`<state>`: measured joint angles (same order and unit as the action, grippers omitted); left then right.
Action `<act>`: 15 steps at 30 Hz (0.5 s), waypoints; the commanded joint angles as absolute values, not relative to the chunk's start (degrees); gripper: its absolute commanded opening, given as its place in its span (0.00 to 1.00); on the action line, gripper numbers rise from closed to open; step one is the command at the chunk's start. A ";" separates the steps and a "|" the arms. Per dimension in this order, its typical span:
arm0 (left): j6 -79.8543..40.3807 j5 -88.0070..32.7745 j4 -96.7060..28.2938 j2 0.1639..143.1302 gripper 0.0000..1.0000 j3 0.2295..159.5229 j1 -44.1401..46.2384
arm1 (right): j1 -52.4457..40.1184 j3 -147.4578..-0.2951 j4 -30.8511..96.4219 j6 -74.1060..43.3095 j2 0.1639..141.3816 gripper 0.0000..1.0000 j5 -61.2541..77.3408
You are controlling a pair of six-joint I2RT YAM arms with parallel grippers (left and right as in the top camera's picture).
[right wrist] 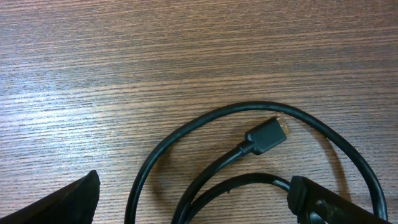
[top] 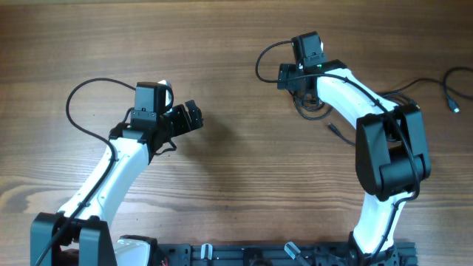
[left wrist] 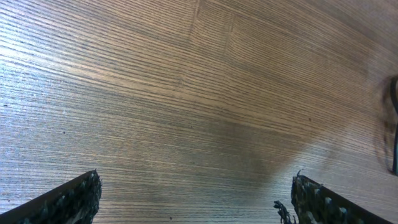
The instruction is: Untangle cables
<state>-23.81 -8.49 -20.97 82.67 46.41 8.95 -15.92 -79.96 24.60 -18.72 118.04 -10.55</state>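
The cables (top: 312,108) lie as a small black tangle on the wooden table, partly hidden under my right arm. In the right wrist view a black cable loop (right wrist: 205,121) curves round a plug (right wrist: 267,134) with a gold-coloured tip, and two strands run between the fingers. My right gripper (right wrist: 196,199) hangs open just over these strands, gripping nothing; seen from overhead it (top: 297,80) sits over the tangle's left edge. My left gripper (top: 191,117) is open over bare wood, well left of the tangle, with nothing between its fingers (left wrist: 68,202).
Another thin black cable (top: 432,80) with a light plug tip (top: 454,108) lies at the far right edge. A small plug end (top: 334,129) sticks out below the tangle. Thick black arm wires loop beside each wrist (top: 264,59). A dark blurred strand (left wrist: 393,124) shows at the left wrist view's right edge.
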 commanded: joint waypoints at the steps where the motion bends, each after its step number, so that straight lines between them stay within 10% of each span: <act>1: -22.72 -8.95 -21.04 83.26 1.00 46.06 9.13 | -16.05 -79.75 24.43 -18.02 116.77 1.00 -11.40; 15: -22.72 -8.95 -21.04 83.26 1.00 46.06 9.13 | -16.05 -79.75 24.43 -18.02 116.77 1.00 -11.40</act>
